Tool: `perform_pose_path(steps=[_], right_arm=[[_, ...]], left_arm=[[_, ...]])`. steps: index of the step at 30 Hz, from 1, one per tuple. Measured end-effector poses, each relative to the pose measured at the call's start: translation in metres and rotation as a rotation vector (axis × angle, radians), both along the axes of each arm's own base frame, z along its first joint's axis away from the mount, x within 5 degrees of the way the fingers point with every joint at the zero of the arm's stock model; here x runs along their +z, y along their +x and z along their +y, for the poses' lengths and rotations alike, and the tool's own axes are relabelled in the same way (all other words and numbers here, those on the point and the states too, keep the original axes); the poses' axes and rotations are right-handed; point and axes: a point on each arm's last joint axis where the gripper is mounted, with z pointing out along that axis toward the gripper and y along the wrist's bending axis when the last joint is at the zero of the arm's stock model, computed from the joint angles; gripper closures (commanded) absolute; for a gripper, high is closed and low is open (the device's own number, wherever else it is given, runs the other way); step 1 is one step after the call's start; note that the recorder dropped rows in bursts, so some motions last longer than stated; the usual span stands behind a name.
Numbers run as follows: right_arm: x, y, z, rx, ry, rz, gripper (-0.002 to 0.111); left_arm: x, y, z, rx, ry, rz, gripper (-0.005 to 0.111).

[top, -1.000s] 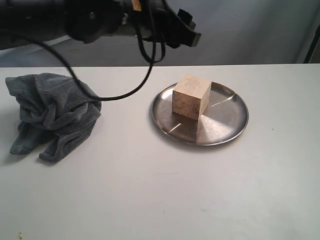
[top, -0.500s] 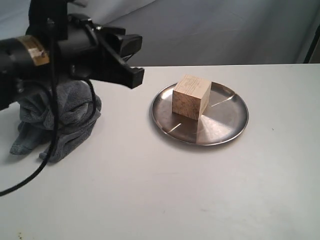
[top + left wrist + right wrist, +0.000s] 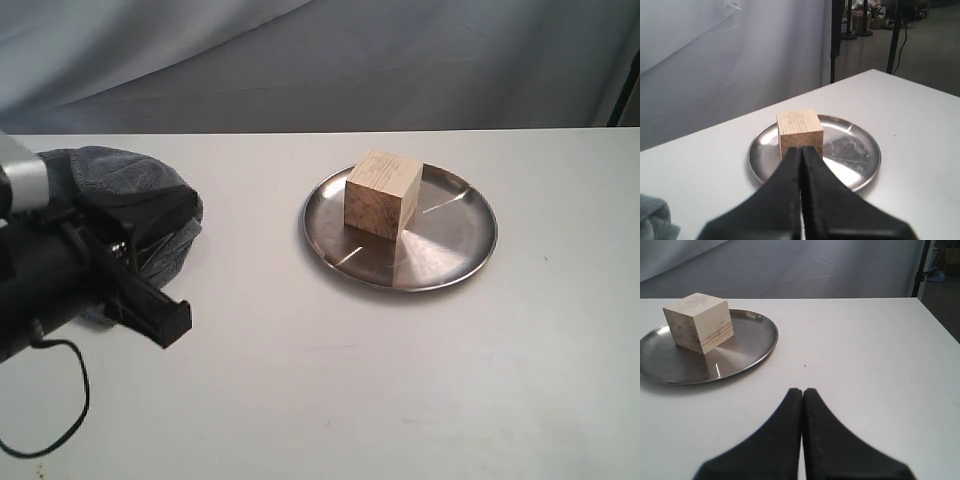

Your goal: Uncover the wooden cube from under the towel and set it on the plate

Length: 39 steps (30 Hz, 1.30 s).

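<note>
The wooden cube [image 3: 381, 193] stands upright on the steel plate [image 3: 455, 245], toward its far left part; the same cube [image 3: 799, 131] and plate [image 3: 860, 160] show in the left wrist view, and the cube [image 3: 699, 322] on the plate [image 3: 747, 347] in the right wrist view. The grey towel [image 3: 150, 185] lies bunched at the table's left, partly hidden by my left arm. My left gripper [image 3: 165, 322] is well above the table in front of the towel, shut and empty [image 3: 801, 150]. My right gripper [image 3: 802, 391] is shut and empty, to the right of the plate; the exterior view does not show it.
A white table [image 3: 400, 380] carries everything. A grey backdrop [image 3: 400, 60] hangs behind it. The black cable [image 3: 60, 420] of my left arm trails over the near left part of the table. Stands [image 3: 837, 35] rise beyond the table's far edge in the left wrist view.
My left arm has swung from high over the table's back down and toward the near left, now covering part of the towel. Cube, plate and towel have not moved.
</note>
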Motion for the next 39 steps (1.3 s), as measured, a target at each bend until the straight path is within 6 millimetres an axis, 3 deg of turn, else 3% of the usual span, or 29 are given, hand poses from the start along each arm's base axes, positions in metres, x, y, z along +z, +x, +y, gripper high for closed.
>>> perform_pose_path(steps=[7,18,25,29,33,39], right_arm=[[0.0,0.0,0.0,0.0,0.0,0.0,0.108],[0.0,0.0,0.0,0.0,0.0,0.0,0.108],[0.0,0.0,0.0,0.0,0.0,0.0,0.108],[0.0,0.0,0.0,0.0,0.0,0.0,0.108],[0.0,0.0,0.0,0.0,0.0,0.0,0.108],[0.0,0.0,0.0,0.0,0.0,0.0,0.108]], left_arm=[[-0.026,-0.012,0.01,0.0,0.103,0.132,0.107],[-0.03,-0.014,0.011,0.0,0.13,0.166,0.107],[-0.044,-0.021,0.018,0.009,0.247,0.316,0.107],[-0.036,-0.026,0.04,0.088,0.261,0.364,0.107],[-0.016,-0.038,0.07,0.222,0.177,0.285,0.107],[-0.027,-0.063,0.099,0.365,0.1,0.188,0.107]])
